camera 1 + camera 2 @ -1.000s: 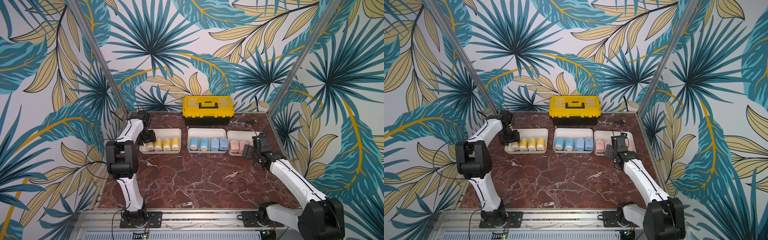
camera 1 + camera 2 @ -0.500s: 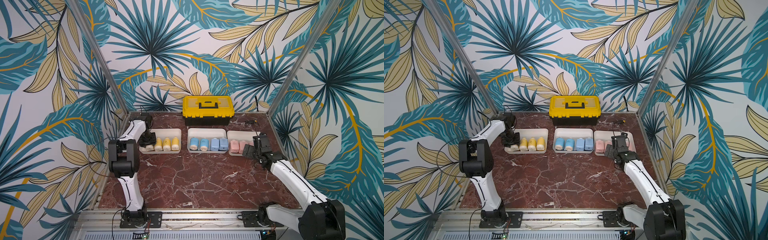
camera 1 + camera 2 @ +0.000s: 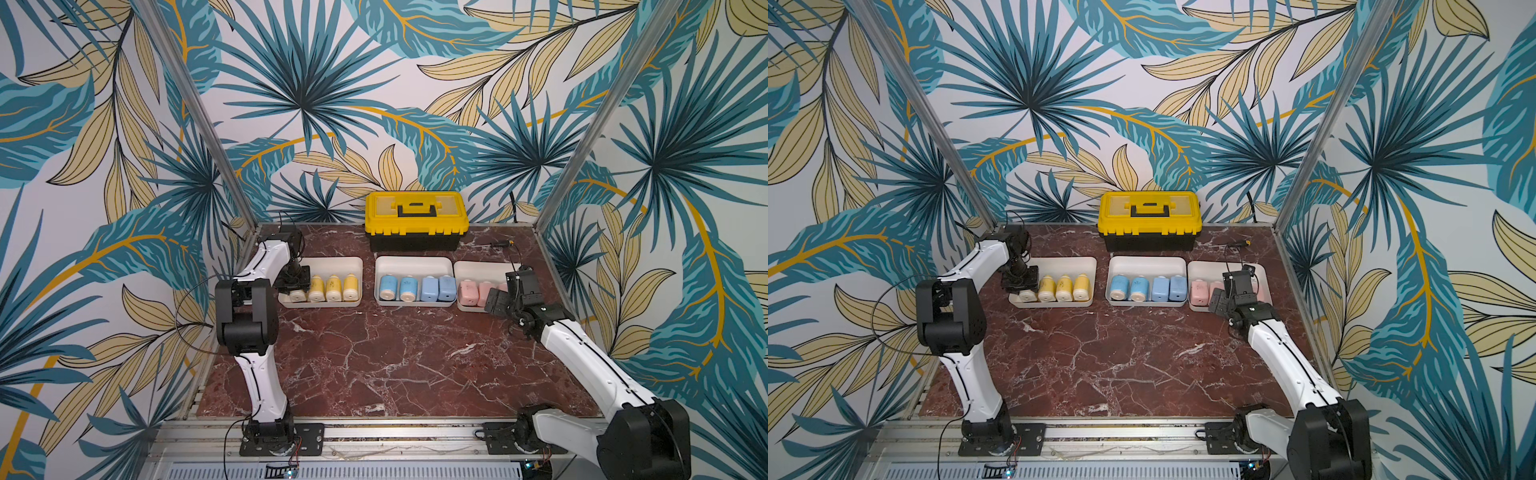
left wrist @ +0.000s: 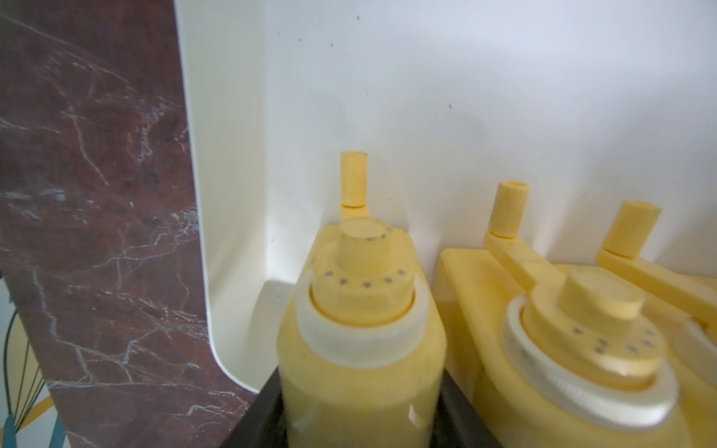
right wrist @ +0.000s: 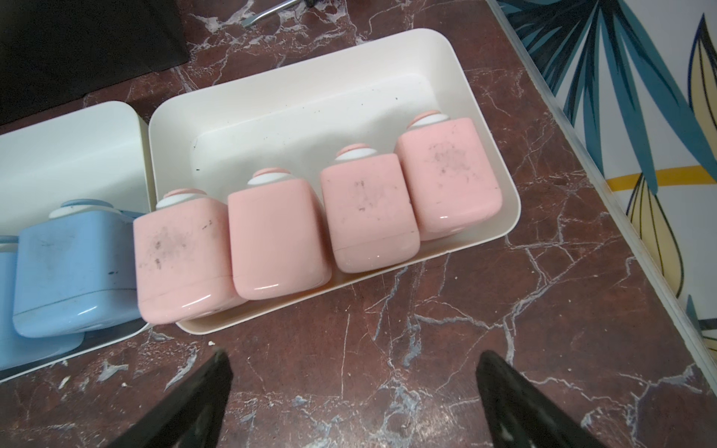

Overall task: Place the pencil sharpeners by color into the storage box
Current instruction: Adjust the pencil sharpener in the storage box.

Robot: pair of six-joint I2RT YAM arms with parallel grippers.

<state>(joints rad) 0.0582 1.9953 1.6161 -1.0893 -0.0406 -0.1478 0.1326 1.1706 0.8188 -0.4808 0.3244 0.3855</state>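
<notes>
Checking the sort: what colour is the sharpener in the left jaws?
Pastel yellow, with a whitish ring; the sharpener shows best in the left wrist view.

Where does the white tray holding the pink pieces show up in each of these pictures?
Top view: the pink tray is at the right end of the three-tray row.
Top view: the pink tray, again at the right end.
Left wrist: not in it; only the yellow tray shows.
Right wrist: just ahead of the open right gripper, holding four pink sharpeners.
Shared landmark: the blue tray beside it.
</notes>
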